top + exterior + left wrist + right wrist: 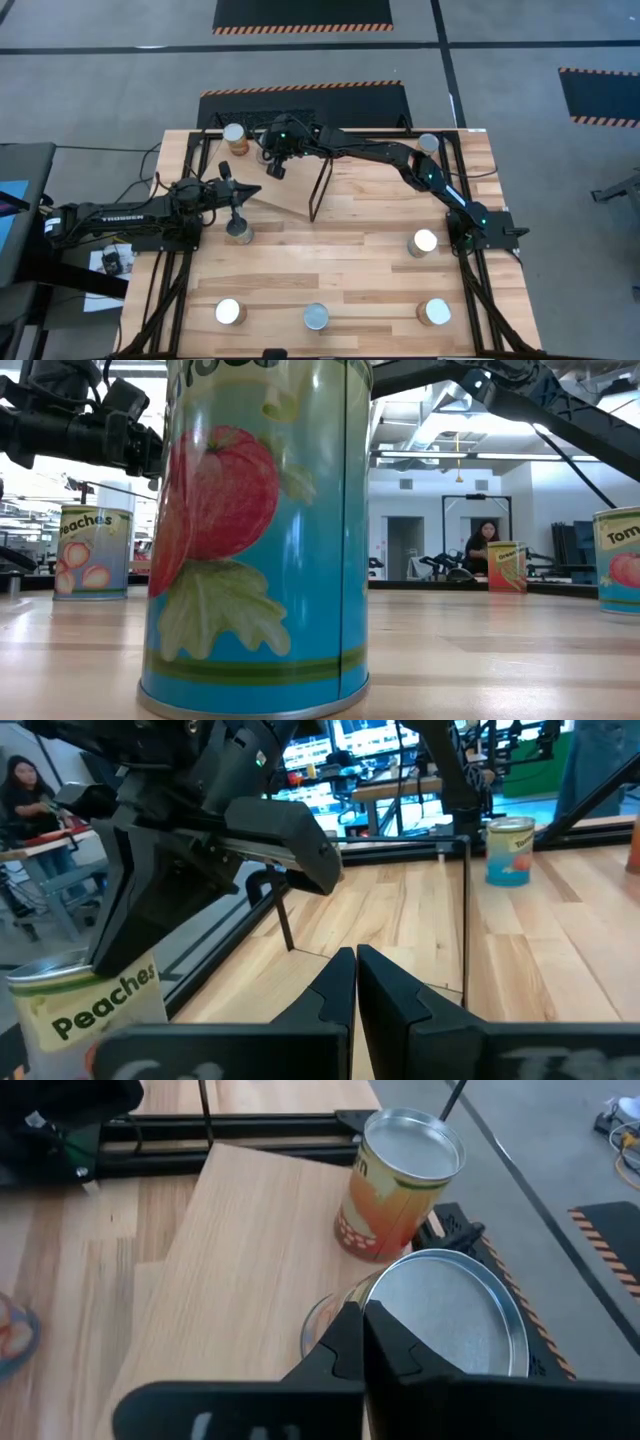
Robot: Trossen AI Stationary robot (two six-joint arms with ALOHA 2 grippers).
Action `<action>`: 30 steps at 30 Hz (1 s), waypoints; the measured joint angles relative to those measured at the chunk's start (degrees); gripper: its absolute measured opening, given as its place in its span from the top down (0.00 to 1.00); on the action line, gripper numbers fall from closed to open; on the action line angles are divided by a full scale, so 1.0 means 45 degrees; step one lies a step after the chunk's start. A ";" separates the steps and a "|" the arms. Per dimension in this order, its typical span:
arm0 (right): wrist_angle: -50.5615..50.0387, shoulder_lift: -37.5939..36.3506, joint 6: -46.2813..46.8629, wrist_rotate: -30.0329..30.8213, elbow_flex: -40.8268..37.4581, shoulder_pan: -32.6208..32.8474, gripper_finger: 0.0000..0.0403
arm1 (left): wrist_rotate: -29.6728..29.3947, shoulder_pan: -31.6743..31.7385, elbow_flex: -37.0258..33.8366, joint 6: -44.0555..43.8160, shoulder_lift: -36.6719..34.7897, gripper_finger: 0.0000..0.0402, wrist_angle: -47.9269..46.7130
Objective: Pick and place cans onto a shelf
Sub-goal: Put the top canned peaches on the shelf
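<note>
The shelf [290,195] is a tilted light board on a thin black frame [318,190] at the table's far left. An orange-labelled can [400,1185] stands at its far left corner [235,137]. My right gripper [360,1320] is shut over the shelf [240,1240], right beside a second can's silver top [440,1315]. My left gripper [245,192] is shut and empty, just beyond a Peaches can [238,232], which also shows in the low view. My right gripper's shut fingertips [372,1320] stand at the near rim [385,1285] of the second can's silver top, coming from above and slanting down. I cannot tell whether they touch it. The can stands upright, and the fingers hide its base.
More cans stand on the table: one at the far right [428,143], one at the right [423,242], three along the near edge [230,312] [316,317] [433,312]. The middle one fills the low view [255,530]. A person sits in the room behind [485,545].
</note>
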 joint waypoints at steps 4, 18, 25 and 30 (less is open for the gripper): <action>0.0034 0.0185 0.0070 0.0005 -0.0005 0.0053 0.98 | -0.0232 0.0000 0.0000 0.0000 0.0001 0.99 -0.0005; 0.0171 0.0355 0.0622 0.0015 0.0003 0.0155 0.85 | -0.0316 0.0000 0.0000 -0.0004 0.0001 0.99 -0.0024; 0.0587 0.0355 0.0607 0.0017 0.0003 0.0208 0.77 | -0.0311 0.0000 0.0000 -0.0010 0.0005 0.99 -0.0024; -0.0033 -0.0422 -0.0185 0.0010 -0.0019 0.0246 0.78 | -0.0311 0.0000 0.0000 -0.0044 0.0000 0.99 -0.0094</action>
